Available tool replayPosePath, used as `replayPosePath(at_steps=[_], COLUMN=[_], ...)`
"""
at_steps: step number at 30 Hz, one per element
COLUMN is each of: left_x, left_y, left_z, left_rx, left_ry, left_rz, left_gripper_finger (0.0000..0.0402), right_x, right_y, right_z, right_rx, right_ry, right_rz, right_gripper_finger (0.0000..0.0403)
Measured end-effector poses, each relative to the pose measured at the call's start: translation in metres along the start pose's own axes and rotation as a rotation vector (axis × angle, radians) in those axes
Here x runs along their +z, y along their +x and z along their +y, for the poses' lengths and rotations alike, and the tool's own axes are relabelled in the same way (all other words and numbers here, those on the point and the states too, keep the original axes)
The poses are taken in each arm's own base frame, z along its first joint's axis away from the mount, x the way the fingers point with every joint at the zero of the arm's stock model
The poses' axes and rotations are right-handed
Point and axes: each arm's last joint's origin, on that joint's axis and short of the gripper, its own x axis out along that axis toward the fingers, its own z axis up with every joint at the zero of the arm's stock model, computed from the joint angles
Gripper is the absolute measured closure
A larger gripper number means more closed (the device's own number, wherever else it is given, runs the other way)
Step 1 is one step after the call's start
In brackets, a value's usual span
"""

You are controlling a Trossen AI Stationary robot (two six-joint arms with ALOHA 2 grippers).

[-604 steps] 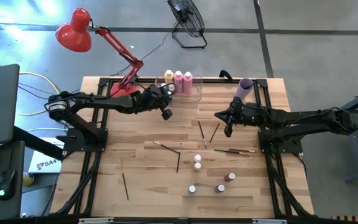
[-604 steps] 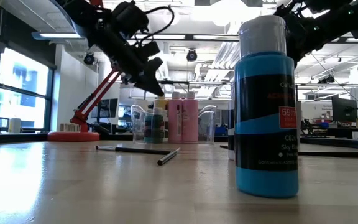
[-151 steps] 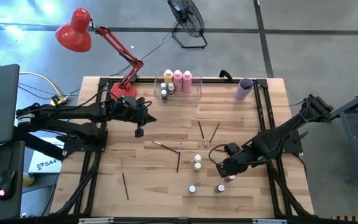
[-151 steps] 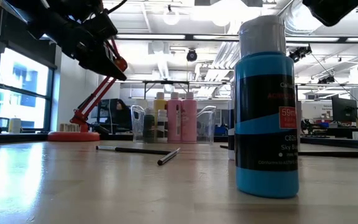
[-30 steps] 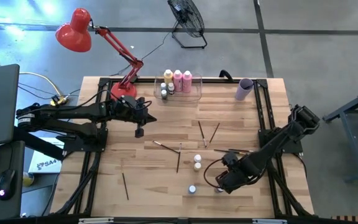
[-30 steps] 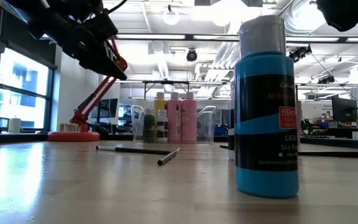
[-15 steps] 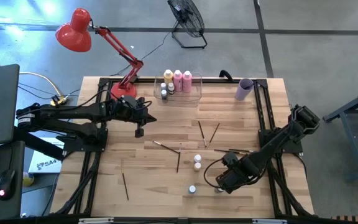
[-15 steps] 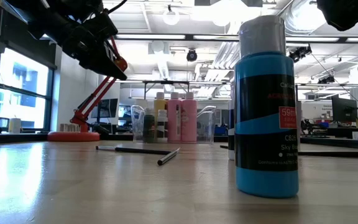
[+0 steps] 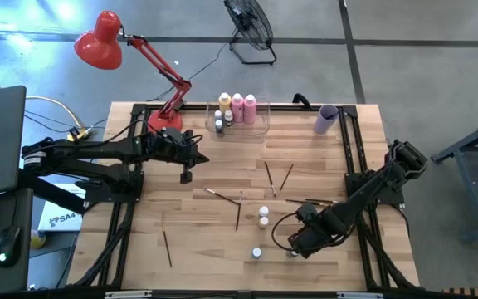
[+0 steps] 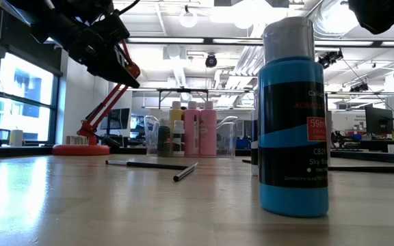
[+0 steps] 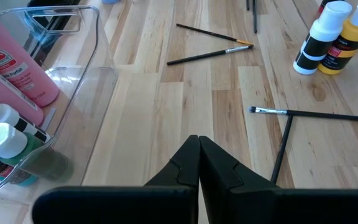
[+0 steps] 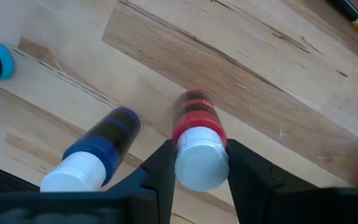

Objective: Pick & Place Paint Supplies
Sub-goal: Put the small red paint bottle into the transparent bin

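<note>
My right gripper points down at the near right of the table, its fingers around a small red bottle with a white cap. A small dark-blue bottle stands right beside it, and a sky-blue one a little to the left. Two more small bottles stand mid-table. Several thin brushes lie flat on the wood. My left gripper hangs shut and empty above the table's left part, near the clear bin, which holds pink and yellow bottles. My right gripper pinches the red bottle's white cap between its two fingers. The fingers come from above, pointing down. The bottle stands upright with its foot on the table.
A lilac cup lies at the far right corner and a red lamp stands at the far left. The sky-blue bottle stands close to the low camera. Bare wood spreads over the near left, apart from one brush.
</note>
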Motion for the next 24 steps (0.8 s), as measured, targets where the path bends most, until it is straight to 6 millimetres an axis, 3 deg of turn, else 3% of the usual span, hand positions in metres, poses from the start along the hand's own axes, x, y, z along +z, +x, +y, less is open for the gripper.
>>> replayPosePath(at_steps=[24], left_x=[0.0], left_y=[0.0], left_z=[0.0], left_rx=[0.0], left_ry=[0.0], left_rz=[0.0], left_gripper_finger=[0.0402], right_x=[0.0], right_y=[-0.0001], right_z=[-0.0001], right_rx=[-0.002], right_ry=[-0.026], right_rz=[0.012], right_gripper_finger=[0.0277])
